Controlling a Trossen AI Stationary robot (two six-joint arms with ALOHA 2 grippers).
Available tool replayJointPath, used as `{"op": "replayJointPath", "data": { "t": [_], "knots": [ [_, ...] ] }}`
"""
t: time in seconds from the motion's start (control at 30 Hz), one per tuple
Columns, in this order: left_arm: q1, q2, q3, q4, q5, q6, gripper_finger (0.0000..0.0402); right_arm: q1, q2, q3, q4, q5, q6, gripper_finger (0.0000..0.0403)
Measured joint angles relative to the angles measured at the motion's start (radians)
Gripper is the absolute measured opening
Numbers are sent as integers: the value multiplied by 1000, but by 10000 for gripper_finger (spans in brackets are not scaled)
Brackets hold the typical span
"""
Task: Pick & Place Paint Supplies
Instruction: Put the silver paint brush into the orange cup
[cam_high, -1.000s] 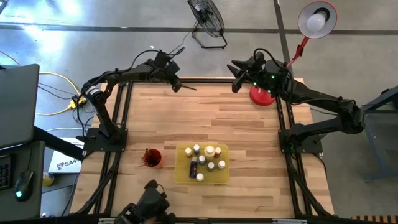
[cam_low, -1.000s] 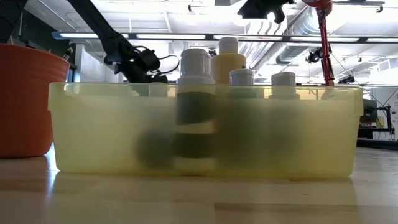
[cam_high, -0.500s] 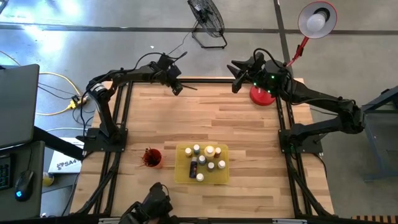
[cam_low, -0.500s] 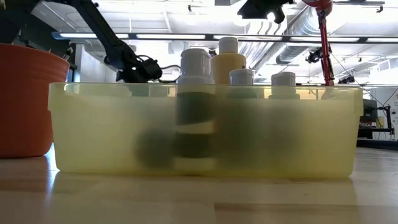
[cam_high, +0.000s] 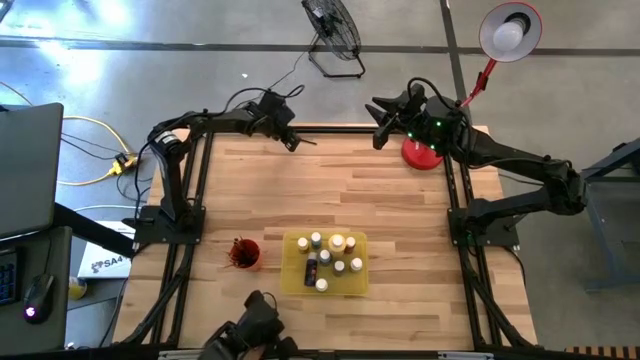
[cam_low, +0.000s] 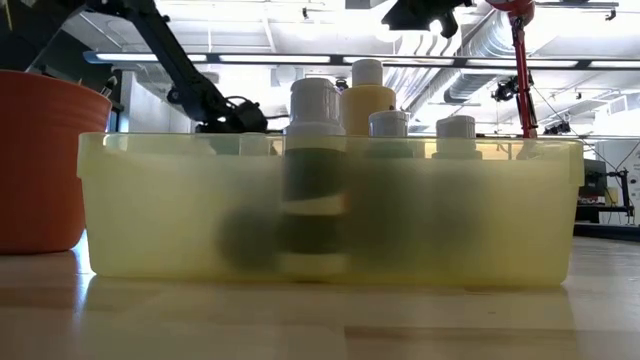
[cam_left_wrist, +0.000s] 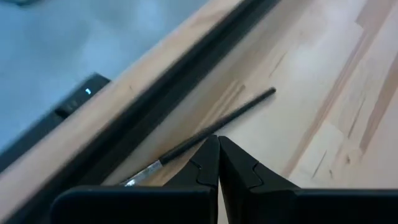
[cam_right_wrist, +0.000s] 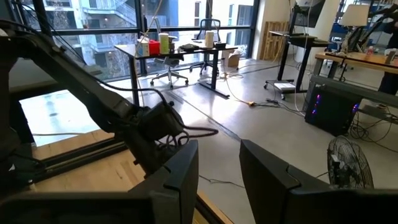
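Note:
A thin dark paintbrush (cam_left_wrist: 245, 106) lies flat on the wooden table by the far edge rail (cam_left_wrist: 168, 87). Its handle also shows in the high view (cam_high: 308, 142). My left gripper (cam_left_wrist: 219, 142) is shut and slants down, with its tips over the middle of the brush. In the high view this gripper (cam_high: 289, 141) is by the far rail, a little left of the middle. Several small capped paint bottles (cam_high: 330, 255) stand in the yellow tray (cam_high: 292, 282). More brushes stand in the red cup (cam_high: 245, 253). My right gripper (cam_right_wrist: 219, 155) hangs high over the far right corner, open and with nothing in it. My left gripper's shut fingertips (cam_left_wrist: 211, 149) stand over the middle of the paintbrush's handle (cam_left_wrist: 198, 140), slanting down from the table's left and lying across it. The fingers hide that spot, so I cannot tell whether they touch the brush. The brush lies flat on the table.
A red lamp base (cam_high: 422, 152) stands at the far right corner beside my right arm. The tray (cam_low: 330, 210) and the cup (cam_low: 40, 160) fill the near middle. Bare wood (cam_high: 360, 190) lies between them and the far edge. A fan (cam_high: 333, 30) stands on the floor beyond.
My left gripper has sunk toward the table and gone a little toward the right, closer to the paintbrush, staying shut. The brush has kept its place.

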Motion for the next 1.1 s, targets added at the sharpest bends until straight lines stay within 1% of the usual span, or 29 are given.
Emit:
{"op": "replayJointPath", "data": {
  "t": [0.2, 0.43, 0.57, 0.73, 0.93, 1.1],
  "knots": [
    [0, 59, 57, 3, 11, -29, 0, 0, 0, 0, 0, 0, 0, 109],
    [0, 108, 142, -69, 43, 0, 0, 0, 0, 0, 0, 3, 0, 109],
    [0, 147, 169, -89, 44, 2, 0, 0, 0, 0, 1, 4, -4, 109],
    [-1, 162, 178, -103, 42, 2, 0, 0, 0, 0, 1, 5, -5, 109],
    [-13, 162, 178, -153, -32, 9, 0, 0, 0, 0, 1, 5, -6, 109],
    [-26, 159, 182, -218, -40, 21, 0, 0, 0, 0, 0, 5, -7, 109]
  ]
}}
